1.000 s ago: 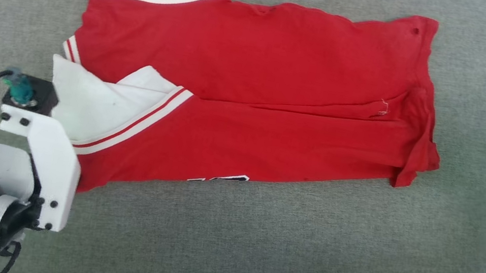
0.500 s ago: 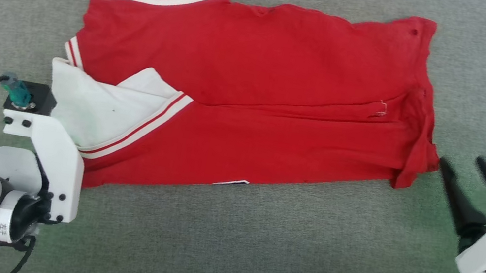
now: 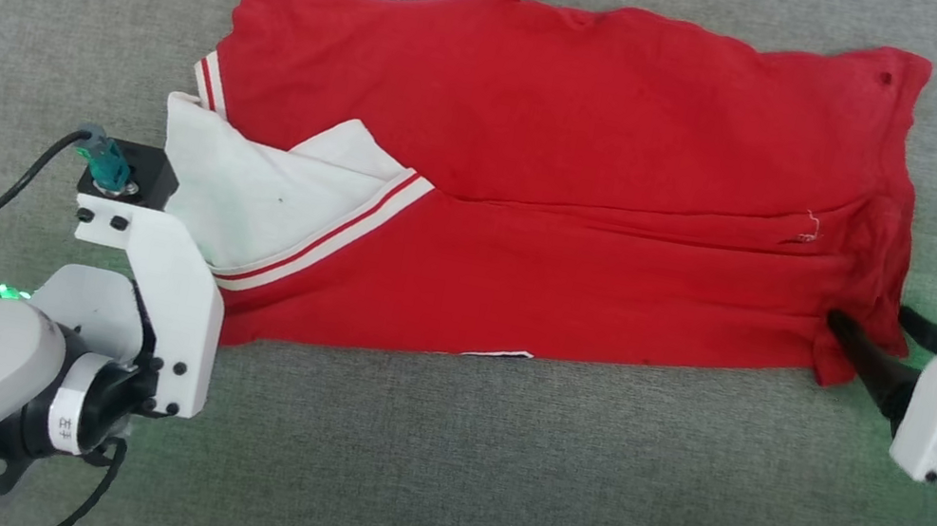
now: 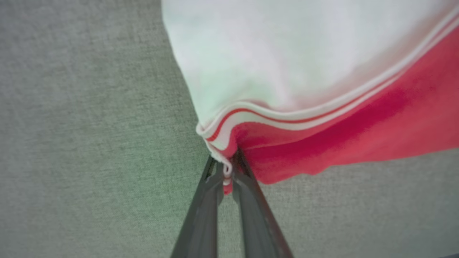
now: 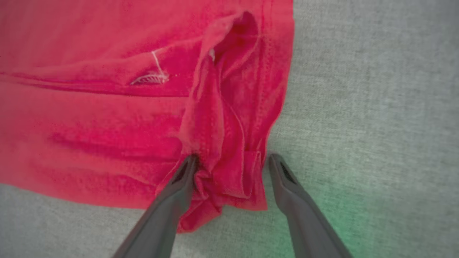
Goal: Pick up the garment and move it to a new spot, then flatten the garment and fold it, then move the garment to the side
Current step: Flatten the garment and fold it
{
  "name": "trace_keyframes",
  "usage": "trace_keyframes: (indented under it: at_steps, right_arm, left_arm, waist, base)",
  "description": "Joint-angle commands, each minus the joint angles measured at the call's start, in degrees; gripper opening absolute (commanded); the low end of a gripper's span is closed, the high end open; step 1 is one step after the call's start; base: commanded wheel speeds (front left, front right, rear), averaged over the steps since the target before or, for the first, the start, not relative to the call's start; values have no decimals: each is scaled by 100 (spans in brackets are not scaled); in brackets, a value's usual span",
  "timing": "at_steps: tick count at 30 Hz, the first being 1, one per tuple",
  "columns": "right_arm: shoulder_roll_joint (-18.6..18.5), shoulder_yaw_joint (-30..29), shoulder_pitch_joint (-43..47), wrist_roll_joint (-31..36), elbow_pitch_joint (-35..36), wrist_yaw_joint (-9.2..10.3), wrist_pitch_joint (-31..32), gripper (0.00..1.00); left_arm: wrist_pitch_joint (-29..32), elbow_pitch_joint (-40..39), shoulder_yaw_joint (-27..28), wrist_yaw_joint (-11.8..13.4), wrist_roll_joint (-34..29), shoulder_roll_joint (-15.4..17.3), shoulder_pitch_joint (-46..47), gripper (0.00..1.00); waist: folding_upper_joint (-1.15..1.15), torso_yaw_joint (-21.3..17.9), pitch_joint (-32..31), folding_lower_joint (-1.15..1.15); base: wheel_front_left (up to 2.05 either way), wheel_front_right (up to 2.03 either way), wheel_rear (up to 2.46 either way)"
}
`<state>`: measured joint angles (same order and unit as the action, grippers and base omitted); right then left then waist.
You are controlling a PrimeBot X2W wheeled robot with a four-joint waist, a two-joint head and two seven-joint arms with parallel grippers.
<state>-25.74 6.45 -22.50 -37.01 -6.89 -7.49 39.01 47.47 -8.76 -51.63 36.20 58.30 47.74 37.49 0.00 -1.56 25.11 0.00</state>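
The red jersey T-shirt with white short sleeves (image 3: 561, 173) lies folded lengthwise on the grey woven surface (image 3: 485, 497). My left gripper (image 4: 226, 168) is clamped on the striped trim corner at the sleeve end. My right gripper (image 5: 231, 161) has its fingers apart, with the bunched hem corner between them. I fear that closing here may catch only some layers of this bunch, so the rest would drop when I lift. The left pinch also looks thin, and a hard pull may slip it out.
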Motion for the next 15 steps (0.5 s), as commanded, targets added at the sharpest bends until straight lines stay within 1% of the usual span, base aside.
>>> trace_keyframes:
  at_steps: [1, 2, 3, 4, 6, 9, 13, 15]
  right_arm:
    - [44, 160, -34, -64, -250, 1, 260, 100]
    - [33, 260, -70, -90, -380, 1, 471, 100]
    - [-11, 376, -101, -97, -466, 1, 657, 48]
    - [-31, 438, -109, -164, -546, 1, 814, 0]
    - [-118, 570, -135, -275, -590, 1, 1053, 0]
    - [-313, 498, -183, -343, -541, 9, 1163, 0]
    - [-521, 294, -112, -389, -290, 16, 1211, 0]
    - [-583, 163, -42, -440, -105, 16, 1263, 0]
  left_arm:
    - [43, 53, -172, -88, 21, -187, -78, 0]
    - [35, 68, -173, -95, 30, -215, -68, 0]
    - [26, 82, -181, -109, 25, -235, -59, 0]
    - [19, 100, -185, -124, 11, -255, -53, 0]
    - [-8, 142, -180, -128, 14, -282, -50, 0]
    - [-52, 183, -132, -123, 34, -270, -61, 0]
    - [-1, 21, -29, -32, 117, -127, -111, 0]
    - [34, -137, 6, 53, 80, 5, -114, 0]
  waist:
    - [0, 41, 27, 0]
    - [0, 57, 32, 0]
    - [0, 76, 40, 0]
    - [0, 99, 47, 0]
    - [0, 126, 52, 0]
    - [0, 147, 40, 0]
    - [0, 144, -10, 0]
    - [0, 146, -44, 0]
  base:
    - [0, 0, 0]
    - [0, 0, 0]
    - [0, 0, 0]
    - [0, 0, 0]
    - [0, 0, 0]
    - [0, 0, 0]
    - [0, 0, 0]
    - [0, 0, 0]
